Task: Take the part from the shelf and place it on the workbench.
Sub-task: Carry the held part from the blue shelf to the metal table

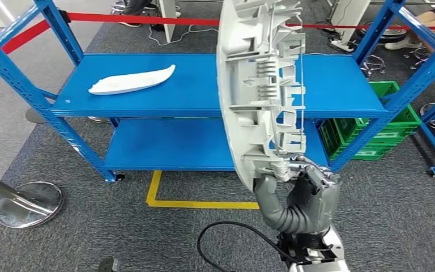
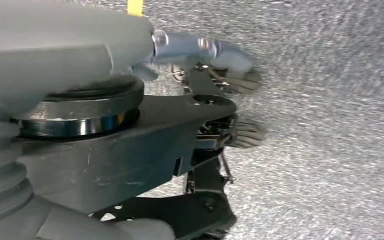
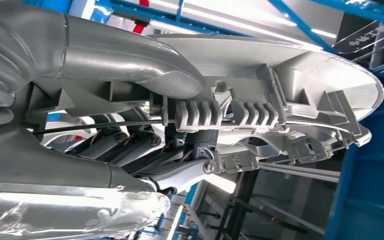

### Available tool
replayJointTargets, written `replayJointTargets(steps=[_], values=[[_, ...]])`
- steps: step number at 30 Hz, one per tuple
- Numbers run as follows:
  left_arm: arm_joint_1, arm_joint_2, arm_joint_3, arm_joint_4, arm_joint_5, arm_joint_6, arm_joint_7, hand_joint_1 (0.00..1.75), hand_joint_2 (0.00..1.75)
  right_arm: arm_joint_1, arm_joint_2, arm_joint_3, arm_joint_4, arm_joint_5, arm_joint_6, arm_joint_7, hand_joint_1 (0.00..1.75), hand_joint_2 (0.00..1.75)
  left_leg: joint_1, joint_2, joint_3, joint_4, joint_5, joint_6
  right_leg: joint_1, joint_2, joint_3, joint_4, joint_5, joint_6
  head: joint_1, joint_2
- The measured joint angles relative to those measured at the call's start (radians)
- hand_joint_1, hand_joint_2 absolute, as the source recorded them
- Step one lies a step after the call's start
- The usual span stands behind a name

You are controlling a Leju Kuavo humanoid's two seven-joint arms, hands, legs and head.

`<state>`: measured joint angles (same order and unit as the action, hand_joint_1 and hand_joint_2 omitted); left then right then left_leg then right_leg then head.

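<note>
My right hand (image 1: 303,195) grips the lower end of a long grey-white ribbed plastic part (image 1: 260,85) and holds it upright in front of the blue shelf (image 1: 147,90). In the right wrist view the thumb and fingers (image 3: 130,65) clamp that part (image 3: 300,95) by its ribbed inner side. A second white curved part (image 1: 131,80) lies on the shelf's upper board, at its left. My left hand (image 2: 215,100) hangs over grey carpet with its fingers apart and nothing in them.
The shelf's lower board (image 1: 170,144) is bare. Green crates (image 1: 382,127) stand to the right of the shelf. A red barrier tape (image 1: 147,20) runs behind it, with a metal stanchion base (image 1: 28,204) at the left. Yellow floor tape (image 1: 164,195) marks the carpet.
</note>
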<state>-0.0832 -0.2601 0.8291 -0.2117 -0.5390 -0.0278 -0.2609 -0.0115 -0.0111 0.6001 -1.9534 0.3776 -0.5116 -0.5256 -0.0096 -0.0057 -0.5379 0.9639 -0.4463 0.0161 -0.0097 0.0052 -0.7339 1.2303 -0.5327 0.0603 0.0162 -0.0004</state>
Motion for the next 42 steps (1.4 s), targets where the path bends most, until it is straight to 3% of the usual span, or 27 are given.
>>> replayJointTargets(steps=[1, 2, 3, 5, 7, 8, 10, 11, 13, 15, 16, 18, 20, 22, 23, 25, 27, 28, 30, 31, 32, 33, 35, 37, 38, 41, 42], values=[[0.0, 0.0, 0.001, 0.0, 0.0, 0.0, 0.0, 0.0, 1.75, 0.0, 0.0, 0.0, 0.0, 0.0, 0.0, 0.0, 1.75, 1.75, 0.0, 0.001, -0.013, 0.001, 0.011, 0.0, 0.0, 0.0, -0.003, 0.049, -0.016, 0.001, 0.0, 0.0], [0.0, 0.0, 0.002, 0.0, 0.0, 0.0, 0.0, 0.0, 1.75, 0.0, 0.0, 0.0, 0.0, 0.0, 0.0, 0.0, 1.75, 1.75, 0.0, 0.001, -0.026, 0.002, 0.021, -0.002, 0.0, 0.0, 0.006, 0.072, -0.012, 0.002, 0.0, 0.0], [0.0, 0.0, 0.002, 0.0, 0.0, 0.0, 0.0, 0.0, 1.75, 0.0, 0.0, 0.0, 0.001, 0.0, 0.0, 0.0, 1.75, 1.75, 0.0, 0.002, -0.041, 0.002, 0.032, -0.004, 0.0, 0.0, 0.034, 0.058, 0.01, 0.002, 0.0, 0.0], [0.0, -0.001, 0.003, 0.0, 0.0, 0.0, 0.0, 0.0, 1.75, -0.001, 0.0, 0.0, 0.001, -0.001, 0.0, 0.0, 1.75, 1.75, 0.0, 0.001, -0.065, 0.005, 0.051, -0.01, 0.0, 0.0, 0.133, -0.059, 0.045, 0.001, 0.0, 0.0], [0.0, -0.001, 0.004, 0.0, 0.001, -0.001, 0.0, 0.0, 1.75, -0.003, 0.0, 0.0, 0.001, -0.001, 0.0, 0.0, 1.75, 1.75, -0.001, 0.001, -0.08, 0.01, 0.068, -0.02, 0.003, 0.002, 0.222, -0.189, 0.034, -0.006, 0.0, 0.0], [0.0, -0.001, 0.004, 0.0, 0.002, -0.001, 0.0, 0.0, 1.75, -0.004, 0.0, 0.0, 0.002, -0.001, 0.0, 0.0, 1.75, 1.75, -0.001, 0.001, -0.084, 0.011, 0.076, -0.025, 0.005, 0.003, 0.239, -0.22, 0.024, -0.011, 0.0, 0.0], [-0.001, -0.001, 0.005, 0.0, 0.003, -0.001, 0.0, 0.0, 1.75, -0.004, 0.0, 0.0, 0.002, -0.001, -0.002, -0.001, 1.75, 1.75, 0.0, 0.0, -0.091, 0.011, 0.089, -0.037, 0.007, 0.003, 0.231, -0.227, 0.032, -0.027, 0.001, 0.0], [-0.001, -0.001, 0.005, 0.0, 0.003, 0.0, 0.0, 0.0, 1.75, -0.005, 0.001, 0.0, 0.003, -0.001, -0.002, -0.001, 1.75, 1.75, 0.002, 0.0, -0.097, 0.018, 0.078, -0.043, 0.006, 0.002, 0.222, -0.226, 0.04, -0.037, 0.001, 0.0], [-0.001, -0.001, 0.006, 0.0, 0.003, 0.001, -0.001, 0.0, 1.75, -0.006, 0.003, 0.0, 0.003, -0.001, -0.003, -0.001, 1.75, 1.75, 0.004, 0.0, -0.121, 0.08, 0.007, -0.053, 0.004, 0.0, 0.202, -0.227, 0.062, -0.053, -0.003, 0.0], [-0.002, -0.001, 0.006, 0.0, 0.004, 0.002, -0.001, 0.0, 1.75, -0.005, 0.005, 0.0, 0.004, -0.001, -0.004, -0.002, 1.75, 1.75, 0.004, 0.0, -0.155, 0.205, -0.089, -0.06, 0.005, -0.001, 0.175, -0.226, 0.084, -0.059, -0.006, 0.0], [-0.002, -0.001, 0.006, 0.0, 0.004, 0.002, -0.002, 0.0, 1.75, -0.005, 0.005, 0.0, 0.004, -0.001, -0.004, -0.002, 1.75, 1.75, 0.005, 0.0, -0.165, 0.261, -0.112, -0.062, 0.006, -0.001, 0.161, -0.225, 0.095, -0.059, -0.006, 0.0], [-0.003, -0.001, 0.007, 0.0, 0.005, 0.002, -0.002, 0.0, 1.75, -0.005, 0.006, 0.0, 0.007, -0.005, -0.004, 0.0, 1.75, 1.75, 0.005, 0.0, -0.147, 0.294, -0.095, -0.061, 0.007, -0.002, 0.132, -0.225, 0.117, -0.057, -0.006, 0.0], [-0.003, -0.002, 0.007, 0.0, 0.005, 0.002, -0.003, 0.0, 1.75, -0.005, 0.01, 0.001, 0.011, -0.022, 0.002, 0.002, 1.75, 1.75, 0.005, 0.0, -0.073, 0.21, -0.045, -0.057, 0.008, -0.001, 0.107, -0.224, 0.137, -0.053, -0.006, 0.0], [-0.006, -0.005, 0.007, 0.0, 0.004, 0.001, -0.004, 0.0, 1.75, -0.007, 0.015, 0.002, 0.015, -0.071, 0.026, 0.004, 1.75, 1.75, 0.004, -0.002, 0.02, 0.074, -0.034, -0.05, 0.01, -0.001, 0.088, -0.224, 0.156, -0.045, -0.005, 0.0], [-0.007, -0.006, 0.008, 0.0, 0.003, 0.0, -0.005, 0.0, 1.75, -0.008, 0.017, 0.002, 0.017, -0.1, 0.041, 0.006, 1.75, 1.75, 0.002, -0.003, 0.045, 0.025, -0.039, -0.046, 0.01, -0.002, 0.08, -0.225, 0.168, -0.04, -0.005, 0.0], [-0.005, -0.007, 0.009, 0.0, 0.003, -0.001, -0.006, 0.0, 1.75, -0.008, 0.019, 0.002, 0.023, -0.143, 0.066, 0.007, 1.75, 1.75, -0.002, -0.006, 0.049, -0.011, -0.039, -0.033, 0.008, -0.003, 0.066, -0.23, 0.191, -0.029, -0.004, 0.0], [0.0, -0.007, 0.012, 0.0, 0.002, -0.002, -0.006, 0.0, 1.75, -0.005, 0.019, 0.0, 0.03, -0.163, 0.081, 0.005, 1.75, 1.75, -0.002, -0.003, 0.033, -0.014, -0.022, -0.017, 0.005, -0.002, 0.048, -0.213, 0.17, -0.019, -0.004, 0.0], [0.001, -0.007, 0.013, 0.0, 0.002, -0.002, -0.007, 0.0, 1.75, -0.004, 0.02, 0.0, 0.033, -0.169, 0.084, 0.005, 1.75, 1.75, -0.001, -0.001, 0.026, -0.016, -0.013, -0.011, 0.004, -0.002, 0.035, -0.176, 0.134, -0.015, -0.003, 0.0], [0.001, -0.007, 0.018, 0.0, 0.003, 0.0, -0.008, 0.0, 1.75, -0.003, 0.026, -0.004, 0.039, -0.17, 0.079, 0.004, 1.75, 1.75, -0.001, 0.0, 0.01, -0.014, 0.003, -0.002, 0.005, -0.002, 0.003, -0.049, 0.041, -0.011, 0.0, 0.0], [0.001, -0.007, 0.021, 0.0, 0.003, 0.001, -0.008, 0.0, 1.75, -0.003, 0.03, -0.007, 0.043, -0.168, 0.074, 0.003, 1.75, 1.75, -0.002, 0.0, 0.002, -0.013, 0.01, -0.001, 0.005, -0.002, -0.008, 0.013, 0.011, -0.01, 0.0, 0.0], [0.0, -0.007, 0.024, 0.0, 0.003, 0.002, -0.009, 0.0, 1.75, -0.003, 0.034, -0.011, 0.046, -0.165, 0.067, 0.002, 1.75, 1.75, -0.003, 0.0, -0.007, -0.01, 0.016, -0.001, 0.005, -0.002, -0.007, 0.052, 0.0, -0.01, 0.0, 0.0], [0.0, -0.007, 0.027, 0.0, 0.003, 0.004, -0.009, 0.0, 1.75, -0.003, 0.038, -0.016, 0.049, -0.163, 0.062, 0.0, 1.75, 1.75, -0.004, 0.0, -0.017, -0.007, 0.021, -0.001, 0.006, -0.002, 0.011, 0.055, 0.009, -0.012, 0.0, 0.0], [0.0, -0.007, 0.029, 0.0, 0.004, 0.007, -0.009, 0.0, 1.75, -0.004, 0.045, -0.023, 0.051, -0.161, 0.055, 0.0, 1.75, 1.75, -0.004, 0.0, -0.033, 0.002, 0.029, -0.004, 0.009, -0.002, 0.095, -0.044, 0.051, -0.02, 0.0, 0.0], [0.0, -0.008, 0.03, 0.0, 0.004, 0.007, -0.009, 0.0, 1.75, -0.005, 0.052, -0.026, 0.052, -0.16, 0.054, -0.001, 1.75, 1.75, -0.006, 0.0, -0.046, 0.008, 0.039, -0.01, 0.013, -0.001, 0.185, -0.174, 0.061, -0.028, -0.001, 0.0], [-0.001, -0.008, 0.03, 0.0, 0.004, 0.007, -0.009, 0.0, 1.75, -0.005, 0.055, -0.026, 0.052, -0.16, 0.054, -0.001, 1.75, 1.75, -0.006, 0.001, -0.05, 0.01, 0.044, -0.015, 0.015, 0.0, 0.207, -0.211, 0.058, -0.03, -0.001, 0.0], [-0.002, -0.008, 0.03, 0.0, 0.004, 0.008, -0.01, 0.0, 1.75, -0.005, 0.059, -0.028, 0.053, -0.159, 0.054, -0.002, 1.75, 1.75, -0.004, 0.001, -0.062, 0.012, 0.058, -0.031, 0.017, 0.001, 0.2, -0.228, 0.068, -0.041, -0.001, 0.0], [-0.002, -0.007, 0.031, 0.0, 0.004, 0.008, -0.01, 0.0, 1.75, -0.005, 0.061, -0.028, 0.053, -0.159, 0.054, -0.002, 1.75, 1.75, -0.004, 0.0, -0.069, 0.02, 0.046, -0.038, 0.015, -0.001, 0.193, -0.23, 0.076, -0.047, -0.002, 0.0]])
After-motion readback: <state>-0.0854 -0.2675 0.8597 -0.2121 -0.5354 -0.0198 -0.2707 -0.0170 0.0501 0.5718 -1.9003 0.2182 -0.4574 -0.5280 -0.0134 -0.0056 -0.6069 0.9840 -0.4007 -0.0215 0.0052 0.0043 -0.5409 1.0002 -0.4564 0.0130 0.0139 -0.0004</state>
